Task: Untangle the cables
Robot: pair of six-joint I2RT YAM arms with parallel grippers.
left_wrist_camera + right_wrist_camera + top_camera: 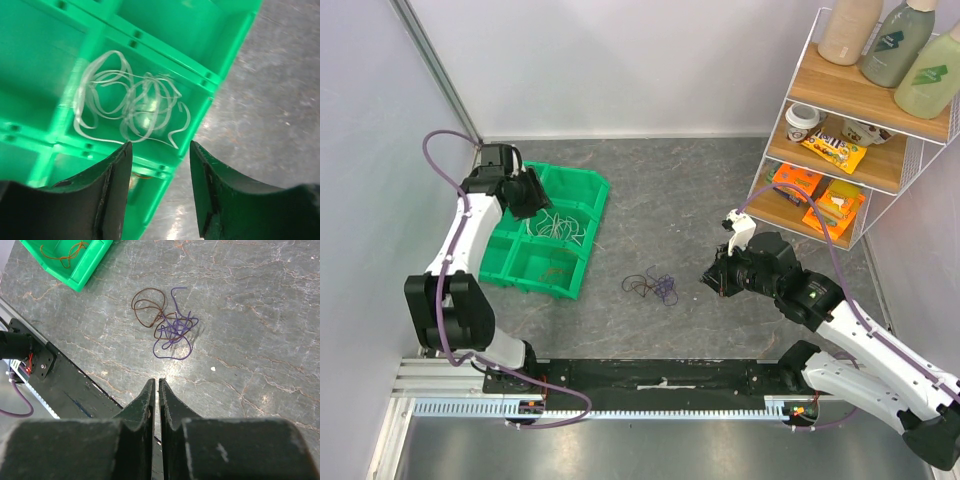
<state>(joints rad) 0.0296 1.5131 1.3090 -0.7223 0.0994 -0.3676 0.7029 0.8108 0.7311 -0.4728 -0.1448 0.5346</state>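
Note:
A loose tangle of a purple cable (175, 332) and a brown cable (147, 307) lies on the grey table, seen small in the top view as a cable clump (652, 288). White cables (132, 102) lie coiled in one compartment of the green bin (592, 205). A red-orange cable (62, 252) lies in the bin's near compartment. My left gripper (161, 150) hovers over the bin beside the white cables, open and empty. My right gripper (155, 381) is shut with nothing between its fingers, to the right of the tangle and apart from it.
A white wire shelf (910, 165) with bottles, a cup and snack packs stands at the back right. A wall runs along the left behind the bin. The black base rail (660, 380) crosses the table's near edge.

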